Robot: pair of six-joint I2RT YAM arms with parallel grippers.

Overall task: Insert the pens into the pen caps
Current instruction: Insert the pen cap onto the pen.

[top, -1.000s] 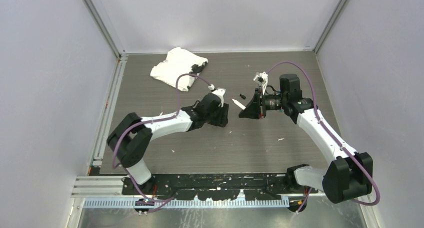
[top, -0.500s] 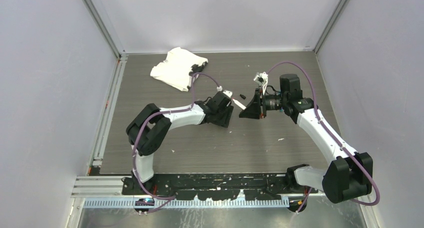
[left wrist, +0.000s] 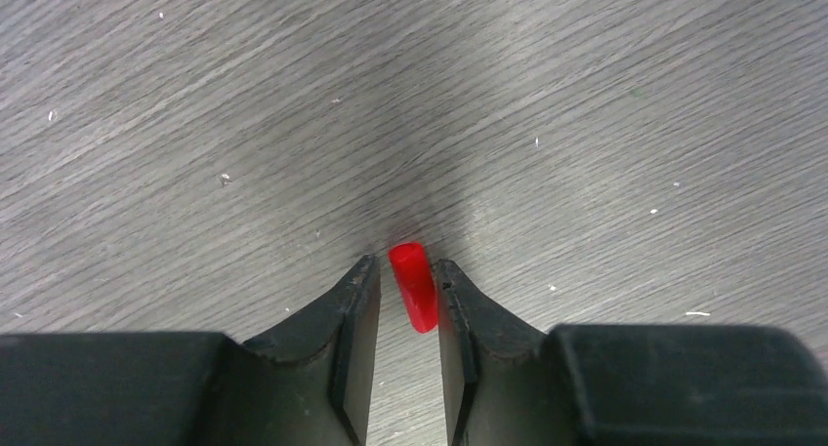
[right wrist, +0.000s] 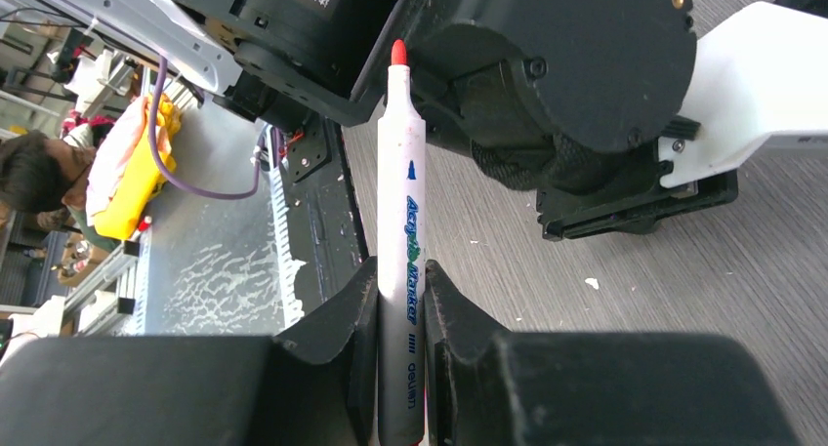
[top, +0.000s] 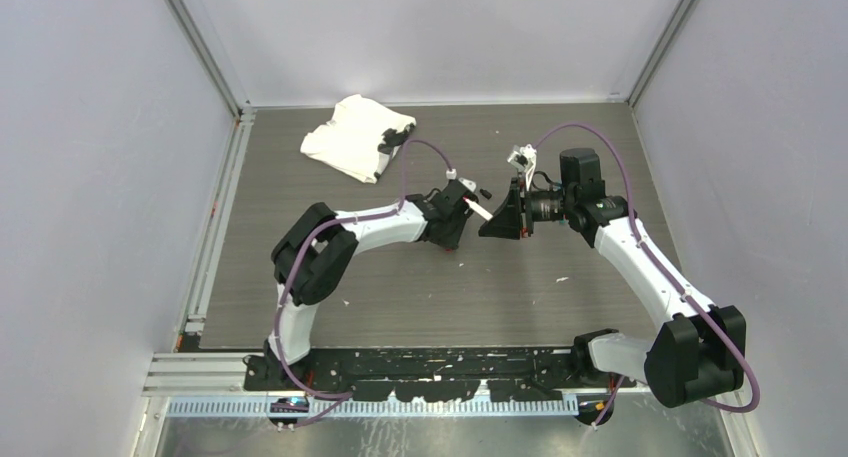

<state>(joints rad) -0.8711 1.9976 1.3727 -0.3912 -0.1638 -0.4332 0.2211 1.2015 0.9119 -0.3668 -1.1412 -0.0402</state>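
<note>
A red pen cap (left wrist: 415,290) lies on the table between the fingers of my left gripper (left wrist: 405,263). It leans against the right finger, and a small gap shows on its left side. In the top view my left gripper (top: 452,235) points down at the table's middle. Close to its right, my right gripper (top: 497,220) is shut on a white pen (right wrist: 402,173). The pen's red tip (right wrist: 397,52) points at the left wrist. A black pen cap (top: 485,193) lies just behind the two grippers.
A crumpled white cloth (top: 355,135) with dark patches (top: 397,137) on it lies at the back left. Small white flecks (top: 562,279) dot the grey wood-grain table (top: 600,137). White walls close in the sides and back.
My left arm has swung right, up close to the held pen, and its jaws have narrowed around the red cap. My right arm and its pen have not moved.
</note>
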